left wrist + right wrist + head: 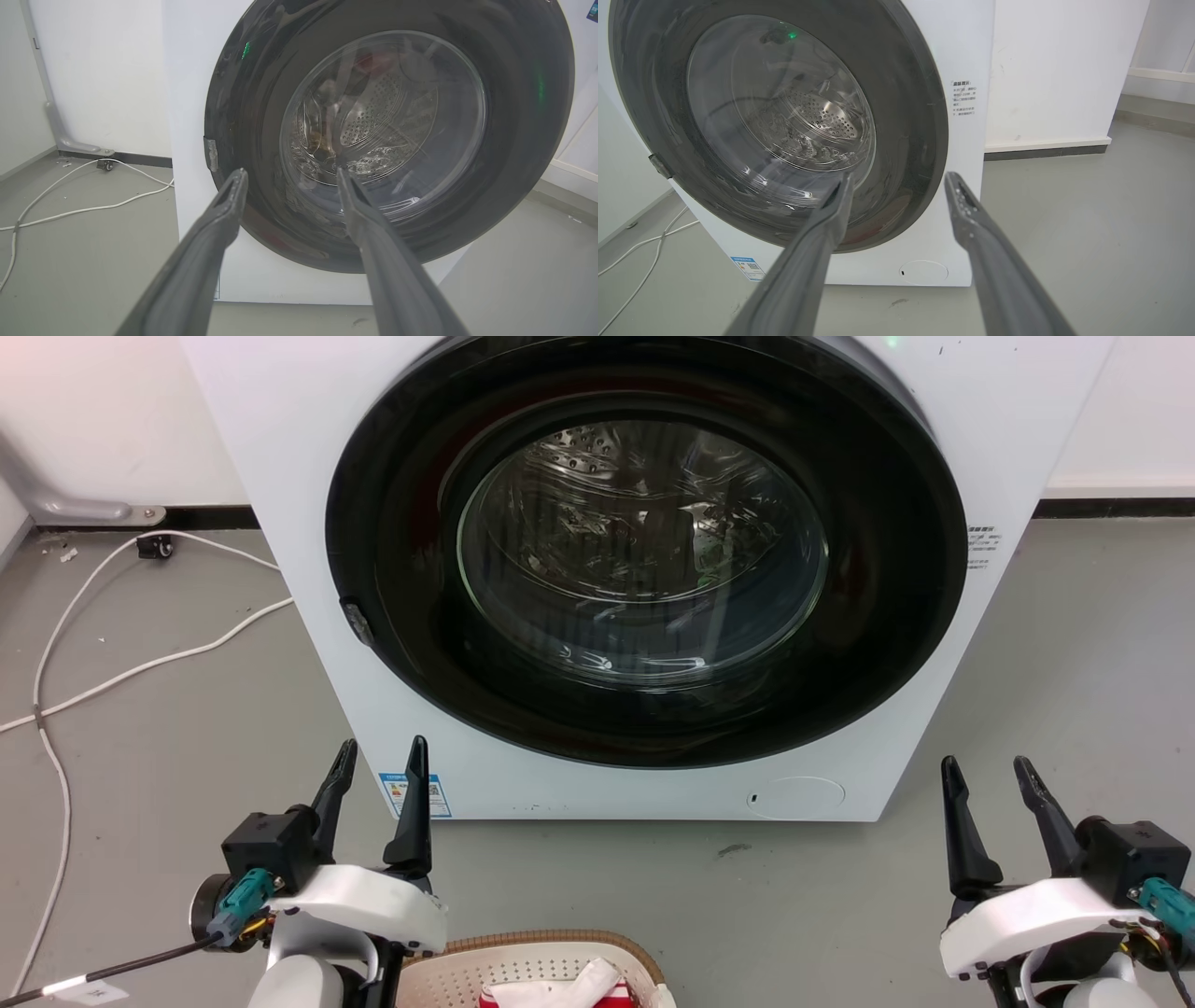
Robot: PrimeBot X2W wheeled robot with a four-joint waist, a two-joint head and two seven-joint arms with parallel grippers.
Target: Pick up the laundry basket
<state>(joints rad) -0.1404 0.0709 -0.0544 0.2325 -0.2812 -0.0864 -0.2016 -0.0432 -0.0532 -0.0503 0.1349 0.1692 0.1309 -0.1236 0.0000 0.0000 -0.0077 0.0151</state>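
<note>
pointing up toward the white washing machine (1008, 429), the left pincer (383, 747) and the right pincer (987, 765) both stand with fingers apart, holding nothing. the laundry basket (560, 938) lies behind their tips, close in to the robot and between the two arms, cut off by the head view's bottom edge. the left wrist sits just beside its rim and the right is well apart, so both likely need to draw back and down.

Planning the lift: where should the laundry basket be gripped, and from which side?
Likely the brown rim at both ends of the laundry basket, from above: it sits low between the arms, open top up. The left gripper takes its left, the right gripper its right; both jaws open.
</note>
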